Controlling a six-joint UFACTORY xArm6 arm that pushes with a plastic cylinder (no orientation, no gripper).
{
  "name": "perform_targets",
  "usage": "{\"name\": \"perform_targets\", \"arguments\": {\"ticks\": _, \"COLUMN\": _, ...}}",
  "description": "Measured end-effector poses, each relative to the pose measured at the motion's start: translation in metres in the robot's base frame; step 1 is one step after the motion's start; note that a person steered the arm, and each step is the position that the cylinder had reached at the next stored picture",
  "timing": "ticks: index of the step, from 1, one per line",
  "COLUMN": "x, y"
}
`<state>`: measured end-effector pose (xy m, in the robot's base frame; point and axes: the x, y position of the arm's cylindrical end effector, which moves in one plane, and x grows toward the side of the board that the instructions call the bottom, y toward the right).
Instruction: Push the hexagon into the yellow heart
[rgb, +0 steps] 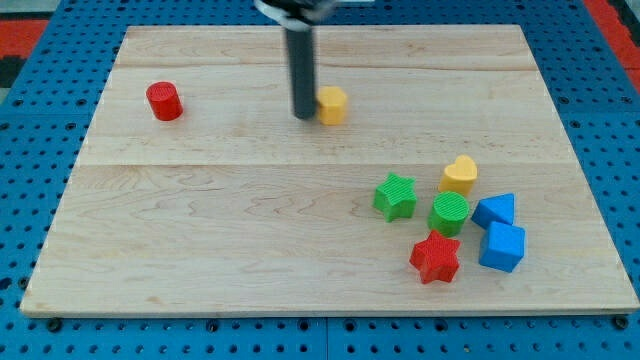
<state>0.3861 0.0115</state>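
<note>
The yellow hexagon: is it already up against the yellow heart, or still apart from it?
Apart. The yellow hexagon sits near the view's top beside my tip; the yellow heart lies far off, lower right.

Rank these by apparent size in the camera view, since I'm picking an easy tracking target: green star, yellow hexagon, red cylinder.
1. green star, clearly largest, though it lies nearer the view's bottom.
2. red cylinder and yellow hexagon look alike; my tip hides the hexagon's left edge, so no ranking.

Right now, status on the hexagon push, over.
My tip against yellow hexagon, on its view-left side. Yellow heart far off, view's lower right. Green star beside heart; path open.
</note>
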Motion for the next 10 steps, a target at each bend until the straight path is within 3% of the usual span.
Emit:
{"name": "perform_targets", "arguments": {"ticks": 2, "x": -0.053, "y": -0.004}}
{"name": "perform_targets", "arguments": {"ticks": 3, "x": -0.034, "y": 0.070}}
{"name": "perform_targets", "arguments": {"ticks": 5, "x": 0.037, "y": 0.080}}
{"name": "perform_targets", "arguments": {"ticks": 6, "x": -0.005, "y": 0.087}}
{"name": "perform_targets", "arguments": {"ticks": 7, "x": 0.019, "y": 0.135}}
{"name": "perform_targets", "arguments": {"ticks": 8, "x": 0.055, "y": 0.143}}
{"name": "perform_targets", "arguments": {"ticks": 9, "x": 0.032, "y": 0.145}}
{"name": "perform_targets", "arguments": {"ticks": 10, "x": -0.040, "y": 0.140}}
